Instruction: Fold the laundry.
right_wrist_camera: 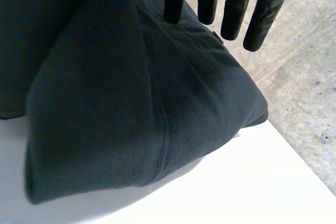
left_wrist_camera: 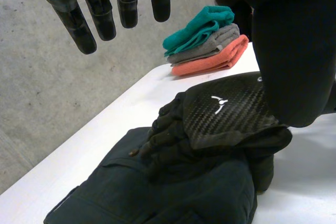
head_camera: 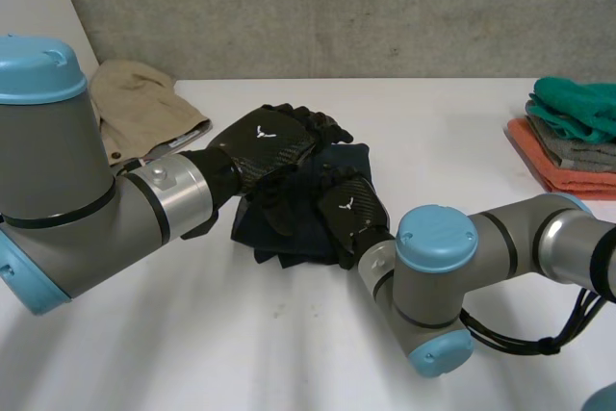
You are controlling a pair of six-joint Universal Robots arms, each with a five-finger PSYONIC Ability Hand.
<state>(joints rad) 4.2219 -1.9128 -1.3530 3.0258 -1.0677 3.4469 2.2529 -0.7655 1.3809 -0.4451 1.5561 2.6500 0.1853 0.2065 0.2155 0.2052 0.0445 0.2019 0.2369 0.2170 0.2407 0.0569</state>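
Note:
A dark navy garment (head_camera: 285, 240) lies bunched in the middle of the white table (head_camera: 289, 334). My left hand (head_camera: 262, 141) is over the garment's far left part with its fingers (left_wrist_camera: 105, 9) straight and nothing held. My right hand (head_camera: 351, 207) lies flat on the garment's near right part. In the left wrist view the right hand (left_wrist_camera: 226, 111) rests palm down on the dark garment (left_wrist_camera: 157, 192). The right hand's straight fingers (right_wrist_camera: 231, 3) touch the folded dark garment (right_wrist_camera: 131, 103), whose rounded fold lies under its palm.
A beige garment (head_camera: 144, 108) lies crumpled at the table's far left. A stack of folded cloths (head_camera: 573, 137), teal over grey over orange, sits at the far right edge; the stack (left_wrist_camera: 210, 45) is also beyond the right hand. Bare table lies in front.

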